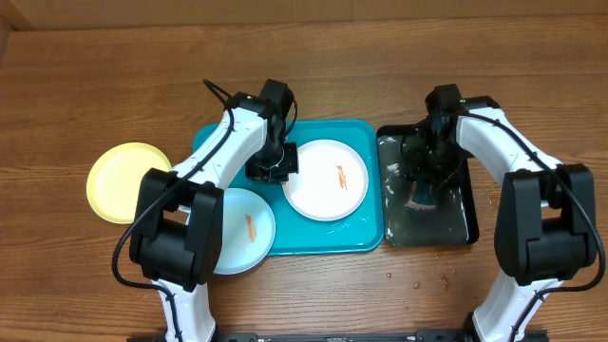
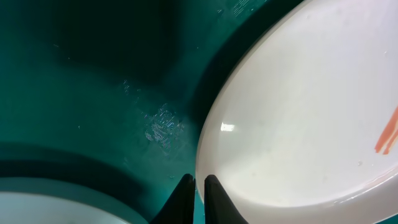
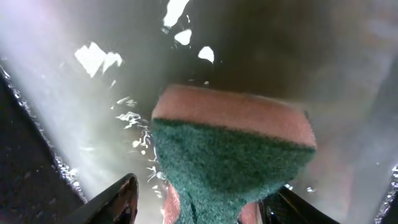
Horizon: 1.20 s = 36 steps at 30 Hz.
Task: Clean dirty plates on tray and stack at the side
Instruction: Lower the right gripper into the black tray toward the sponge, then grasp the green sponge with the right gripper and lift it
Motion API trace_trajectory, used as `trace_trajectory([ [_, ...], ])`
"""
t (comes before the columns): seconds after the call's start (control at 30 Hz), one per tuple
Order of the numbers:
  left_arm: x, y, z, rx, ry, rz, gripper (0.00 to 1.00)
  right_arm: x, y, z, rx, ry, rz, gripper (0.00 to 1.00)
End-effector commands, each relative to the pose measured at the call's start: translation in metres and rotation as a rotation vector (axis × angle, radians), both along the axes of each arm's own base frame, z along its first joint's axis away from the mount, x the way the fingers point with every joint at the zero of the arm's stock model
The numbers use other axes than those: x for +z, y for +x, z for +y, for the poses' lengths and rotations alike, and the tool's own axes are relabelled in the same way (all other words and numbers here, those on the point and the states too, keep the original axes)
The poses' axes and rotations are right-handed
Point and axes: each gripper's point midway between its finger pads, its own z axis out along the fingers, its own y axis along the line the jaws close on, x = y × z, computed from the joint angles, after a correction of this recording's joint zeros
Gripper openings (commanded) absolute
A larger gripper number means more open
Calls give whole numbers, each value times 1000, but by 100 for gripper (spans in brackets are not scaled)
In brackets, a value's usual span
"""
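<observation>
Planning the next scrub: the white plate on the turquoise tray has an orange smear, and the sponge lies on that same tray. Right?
Not quite. The sponge is not on the turquoise tray; it stands in the black tray beside it, between the open fingers of the right gripper, as the right wrist and overhead views show. The white plate does carry an orange smear.

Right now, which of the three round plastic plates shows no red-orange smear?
The yellow round plastic plate, lying on the wooden table left of the turquoise tray. The white plate and pale blue plate each carry a smear.
</observation>
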Motion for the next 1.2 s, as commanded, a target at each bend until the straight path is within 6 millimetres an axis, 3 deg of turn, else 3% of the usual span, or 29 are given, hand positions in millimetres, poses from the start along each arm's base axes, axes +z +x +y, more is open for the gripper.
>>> trace_trajectory([
  [0.0,15,6,-4,2,-9,-45,10,6,6,-2,-7,13,-34,61],
  [0.17,15,6,-5,1,-9,-45,10,5,14,-1,-7,17,-68,49],
  [0.27,15,6,-5,1,-9,-45,10,5,15,-1,-7,17,-70,14],
  [0.33,15,7,-5,1,-10,-47,10,5,13,-1,-7,17,-62,11],
  [0.37,15,7,-5,1,-10,-47,10,6,12,-1,-7,16,-59,17],
  [0.43,15,7,-5,1,-10,-48,10,11,12,-1,-7,15,-52,48],
  [0.5,15,7,-5,1,-10,-48,10,22,16,-1,-7,15,-51,55],
  [0.6,15,7,-5,1,-10,-48,10,41,23,-1,-6,13,-60,56],
  [0.63,15,7,-5,-1,-10,-48,10,45,24,-1,-5,12,-61,65],
  [0.67,15,7,-5,-2,-10,-48,10,48,24,-1,-3,12,-57,88],
  [0.7,15,7,-5,-2,-10,-48,10,48,23,0,-3,15,-53,100],
  [0.8,15,7,-5,-2,-10,-47,10,47,17,-1,15,15,-32,100],
  [0.83,15,7,-5,-2,-10,-48,10,46,15,-2,17,9,-27,98],
  [0.9,15,7,-5,-2,-11,-48,10,45,12,-5,17,-6,-13,66],
  [0.97,15,7,-5,-2,-10,-48,10,43,9,-5,17,-7,-4,42],
  [1.17,15,7,-5,-2,-10,-47,10,27,0,-8,23,-28,16,46],
])
